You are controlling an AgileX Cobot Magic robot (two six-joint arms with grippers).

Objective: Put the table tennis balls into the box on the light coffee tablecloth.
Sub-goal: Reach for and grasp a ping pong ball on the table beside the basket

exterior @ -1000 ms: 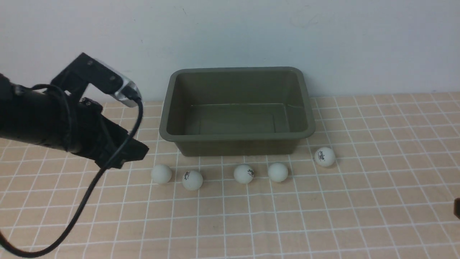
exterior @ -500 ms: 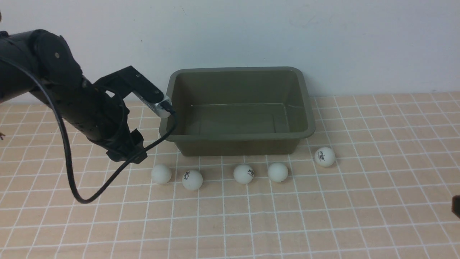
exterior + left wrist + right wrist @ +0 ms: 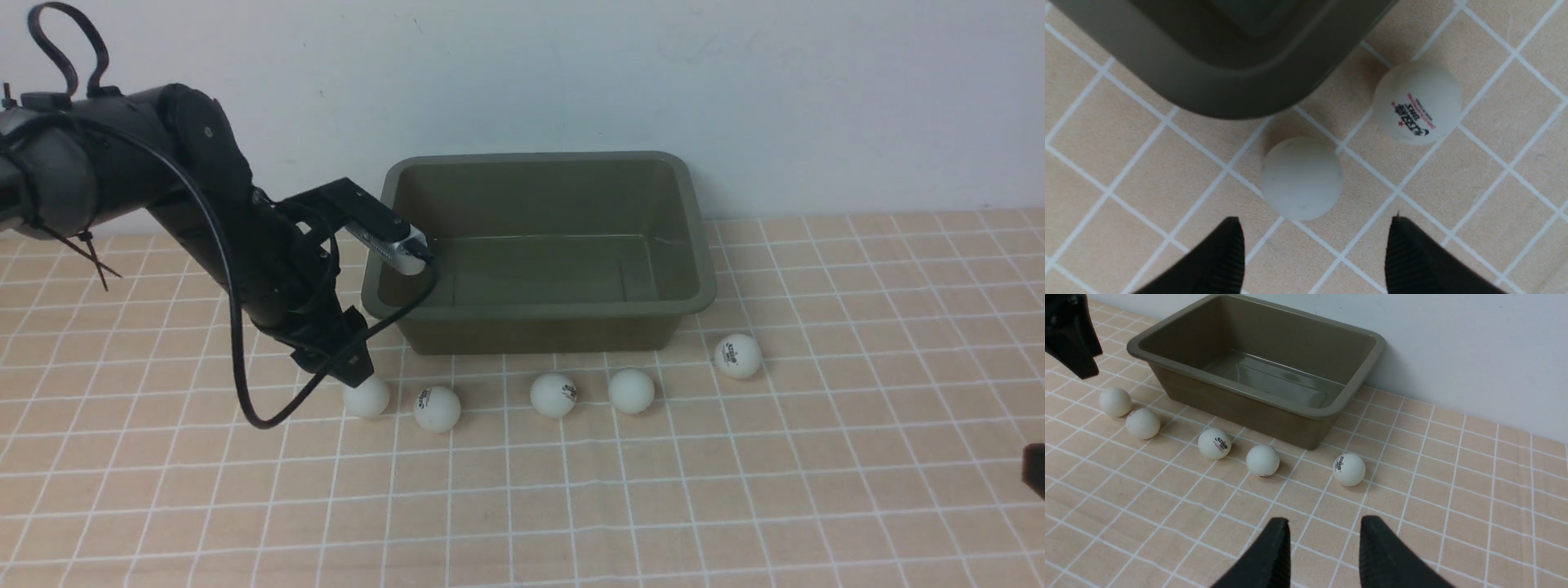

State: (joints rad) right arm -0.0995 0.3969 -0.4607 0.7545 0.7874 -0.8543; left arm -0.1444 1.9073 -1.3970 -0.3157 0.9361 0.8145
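Front: left gripper [image 3: 349,374] lowered just beside leftmost ball [image 3: 366,396]. Five table tennis balls [image 3: 553,394] lined up on light coffee tablecloth [image 3: 735,490], near box [image 3: 539,309], all outside it.
Left wrist: fingers [image 3: 1224,257] spread wide, ball just ahead of tips, untouched.
Right wrist: right gripper [image 3: 1325,533] parted, nothing held.

In the front view the left tool [image 3: 349,374] covers the upper left edge of the leftmost table tennis ball [image 3: 369,398]. Its arm [image 3: 163,188], cut off at the frame's left, hides part of the left rim of the box [image 3: 539,310]. The right tool [image 3: 1037,471] is only a dark sliver at the lower right edge. The logos [image 3: 729,354] on the balls are too small to read.
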